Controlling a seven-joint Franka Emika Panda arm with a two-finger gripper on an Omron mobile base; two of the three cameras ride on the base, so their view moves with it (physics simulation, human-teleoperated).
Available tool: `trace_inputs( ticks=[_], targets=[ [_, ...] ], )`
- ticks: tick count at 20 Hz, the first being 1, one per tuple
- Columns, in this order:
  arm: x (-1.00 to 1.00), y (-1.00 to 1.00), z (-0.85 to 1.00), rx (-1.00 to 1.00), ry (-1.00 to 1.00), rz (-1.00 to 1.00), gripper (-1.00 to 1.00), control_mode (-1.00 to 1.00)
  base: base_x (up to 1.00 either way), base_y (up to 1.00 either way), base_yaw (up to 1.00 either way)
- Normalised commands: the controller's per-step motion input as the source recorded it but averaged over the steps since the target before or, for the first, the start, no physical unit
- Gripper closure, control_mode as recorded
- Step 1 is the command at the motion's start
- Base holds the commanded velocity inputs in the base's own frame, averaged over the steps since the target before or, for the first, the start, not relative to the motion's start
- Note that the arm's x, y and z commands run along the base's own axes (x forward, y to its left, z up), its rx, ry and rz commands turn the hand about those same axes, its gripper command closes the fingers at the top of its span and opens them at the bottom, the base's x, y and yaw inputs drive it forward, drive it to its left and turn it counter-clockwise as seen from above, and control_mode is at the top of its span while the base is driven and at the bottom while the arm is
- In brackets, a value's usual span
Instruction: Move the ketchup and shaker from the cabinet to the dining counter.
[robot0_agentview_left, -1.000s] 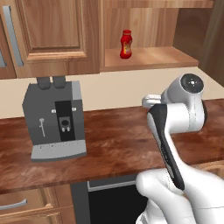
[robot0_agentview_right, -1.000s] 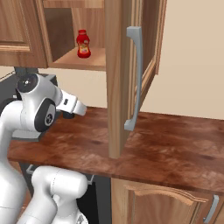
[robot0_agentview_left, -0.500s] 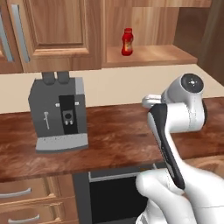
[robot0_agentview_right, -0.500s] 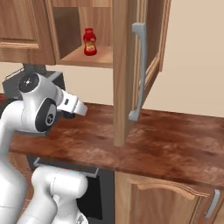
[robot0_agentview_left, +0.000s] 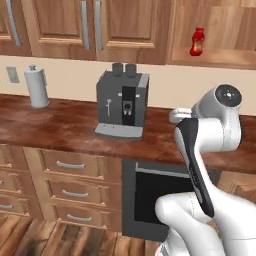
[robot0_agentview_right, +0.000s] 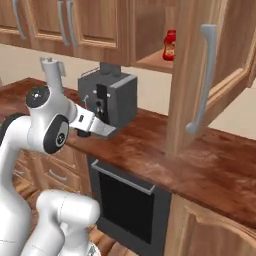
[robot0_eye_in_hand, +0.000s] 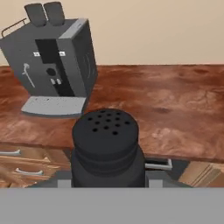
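Gripper (robot0_eye_in_hand: 107, 186) is clamped narrowly on the shaker (robot0_eye_in_hand: 106, 146), held upright over the floor in front of the wall counter (robot0_eye_in_hand: 175, 105). Ketchup (robot0_agentview_left: 197, 41) sits in the open cabinet (robot0_agentview_right: 192, 75). Keep it level in transit (holes on top); dining counter unseen.

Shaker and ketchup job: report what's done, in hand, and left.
Done: the shaker is out of the cabinet, whose door stands open. In hand: the gripper is shut on the shaker, over the floor in front of the wall counter with the coffee machine. Left: set the shaker on the dining counter, then fetch the ketchup, still upright on the cabinet shelf.
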Motion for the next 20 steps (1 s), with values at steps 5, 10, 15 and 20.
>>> trace_inputs(
  ticks=[5,10,15,20],
  targets=[
    [0.00,0.00,0.00,0.00,0.00,0.00,1.00,1.00,-0.04,0.00,1.00],
    [0.00,0.00,0.00,0.00,0.00,0.00,1.00,1.00,-0.03,0.00,1.00],
    [0.00,0.00,0.00,0.00,0.00,0.00,1.00,1.00,-0.03,0.00,1.00],
    [0.00,0.00,0.00,0.00,0.00,0.00,1.00,1.00,-0.03,0.00,1.00]
  ],
)
